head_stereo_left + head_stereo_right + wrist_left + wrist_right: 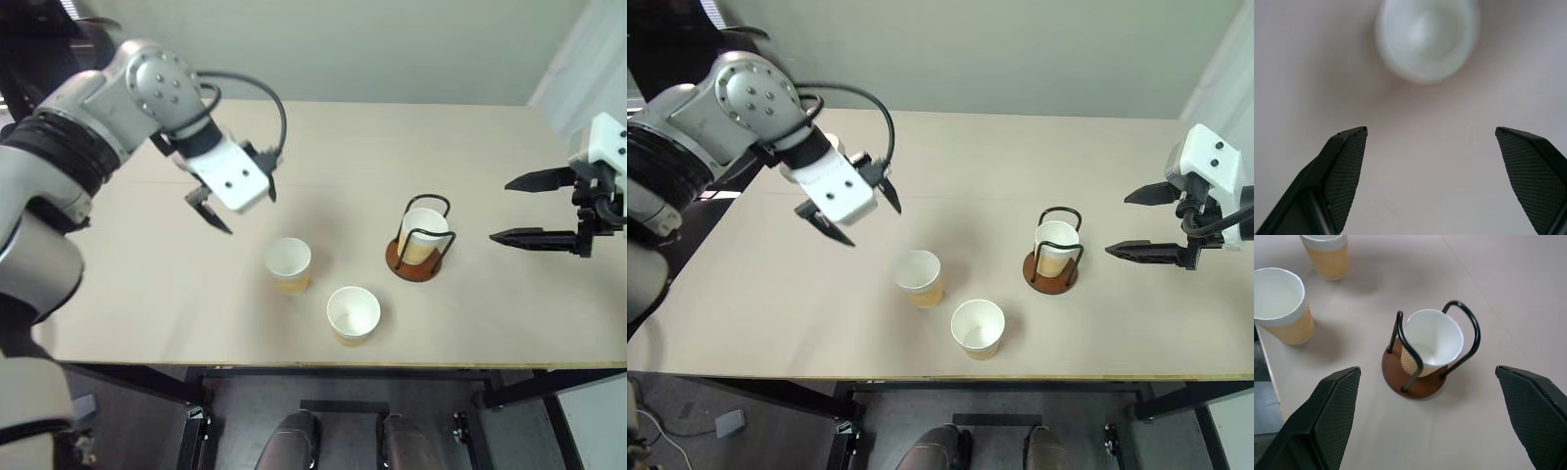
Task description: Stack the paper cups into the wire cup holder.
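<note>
- A pale table (470,147) is set before a plain wall; 1 cup (1431,340) is seated in the wire cup holder (1413,379); 2 paper cups (288,264) (353,313) are stood upright nearby.
- The farther cup is cropped in the right wrist view.
- The left gripper (235,201) is angled downward, the right gripper (534,208) held beside the holder; both jaws are spread, empty.

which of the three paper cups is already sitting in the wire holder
The paper cup nearest the right gripper: it sits tilted inside the wire cup holder. The other two cups stand upright on the bare table.
</note>
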You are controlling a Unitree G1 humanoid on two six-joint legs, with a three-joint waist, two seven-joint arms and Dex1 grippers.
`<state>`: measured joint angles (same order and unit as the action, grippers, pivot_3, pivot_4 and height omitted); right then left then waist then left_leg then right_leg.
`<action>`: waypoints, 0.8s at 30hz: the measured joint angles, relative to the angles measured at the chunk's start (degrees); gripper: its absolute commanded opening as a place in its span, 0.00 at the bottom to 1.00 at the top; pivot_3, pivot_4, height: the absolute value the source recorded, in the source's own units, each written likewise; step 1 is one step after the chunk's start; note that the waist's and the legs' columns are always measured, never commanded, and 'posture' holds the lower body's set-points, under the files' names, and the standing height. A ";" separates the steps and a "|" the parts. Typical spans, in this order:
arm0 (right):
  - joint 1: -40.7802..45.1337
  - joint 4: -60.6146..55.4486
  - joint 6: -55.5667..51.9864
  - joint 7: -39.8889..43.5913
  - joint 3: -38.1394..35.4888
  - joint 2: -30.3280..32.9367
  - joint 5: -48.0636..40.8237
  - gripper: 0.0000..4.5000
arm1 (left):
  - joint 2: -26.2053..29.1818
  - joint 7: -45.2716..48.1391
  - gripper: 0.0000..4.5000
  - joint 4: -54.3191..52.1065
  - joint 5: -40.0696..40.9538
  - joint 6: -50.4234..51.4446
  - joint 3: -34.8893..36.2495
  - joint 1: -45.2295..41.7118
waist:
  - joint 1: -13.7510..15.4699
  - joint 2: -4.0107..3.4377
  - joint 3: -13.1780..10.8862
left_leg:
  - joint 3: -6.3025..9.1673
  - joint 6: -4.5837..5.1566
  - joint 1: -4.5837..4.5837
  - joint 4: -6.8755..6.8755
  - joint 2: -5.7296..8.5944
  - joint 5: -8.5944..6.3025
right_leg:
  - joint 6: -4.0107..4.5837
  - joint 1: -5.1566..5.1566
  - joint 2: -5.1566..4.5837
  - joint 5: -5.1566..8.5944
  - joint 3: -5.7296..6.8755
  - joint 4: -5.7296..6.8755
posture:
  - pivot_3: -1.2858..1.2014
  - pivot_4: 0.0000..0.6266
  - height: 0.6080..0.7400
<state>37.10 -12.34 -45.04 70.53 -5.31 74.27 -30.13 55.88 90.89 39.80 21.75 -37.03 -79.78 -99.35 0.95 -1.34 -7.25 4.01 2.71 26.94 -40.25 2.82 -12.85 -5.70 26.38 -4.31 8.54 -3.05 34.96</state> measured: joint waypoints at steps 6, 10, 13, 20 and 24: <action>1.54 0.93 0.69 0.39 1.33 -0.06 0.64 1.00 | 2.75 0.01 0.99 -8.48 6.45 2.44 -7.58 -1.85 | 0.25 0.03 -0.02 | 0.07 0.14 -0.06 -0.06 0.12 -0.07 | 0.11 -0.13 -0.10 0.02 -0.01 -0.03 | 0.52 0.24 1.00; 1.72 1.00 0.84 0.55 1.71 -0.10 0.68 1.00 | 1.60 0.01 0.99 -8.12 5.76 1.10 -8.03 -1.73 | 0.22 0.02 -0.02 | 0.24 0.33 -0.05 -0.02 0.11 0.00 | 0.11 -0.16 -0.18 -0.02 -0.06 -0.02 | 0.52 0.24 1.00; 1.72 0.96 0.84 0.72 1.77 -0.11 0.68 1.00 | 0.70 0.00 0.99 -7.95 4.78 -0.45 -7.73 -1.05 | 0.11 0.02 -0.02 | 0.31 0.28 -0.05 0.03 0.12 0.08 | 0.13 -0.16 -0.13 -0.06 -0.08 -0.02 | 0.52 0.24 1.00; 1.15 0.00 0.37 0.75 1.77 -0.18 0.36 1.00 | -0.58 0.00 0.99 -6.97 1.94 -2.74 -6.15 1.28 | -0.21 0.01 -0.03 | 0.28 0.18 -0.04 0.12 0.06 0.13 | 0.21 -0.10 0.02 -0.08 0.03 -0.03 | 0.52 0.24 1.00; 2.25 -2.36 -2.87 1.51 1.75 -2.54 -3.97 1.00 | -1.07 0.00 0.99 -5.99 1.20 -3.16 -5.32 1.94 | -0.29 -0.01 -0.04 | 0.32 0.13 -0.01 0.16 0.01 0.11 | 0.22 -0.04 -0.03 -0.05 -0.03 -0.02 | 0.52 0.24 1.00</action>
<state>39.34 -14.70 -47.91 72.05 -3.56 71.72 -34.11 54.81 90.89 33.81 22.95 -40.19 -85.10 -97.41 0.66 -1.34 -7.30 4.32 2.84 26.93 -40.09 2.84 -12.74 -5.48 26.34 -4.34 8.48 -3.08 34.93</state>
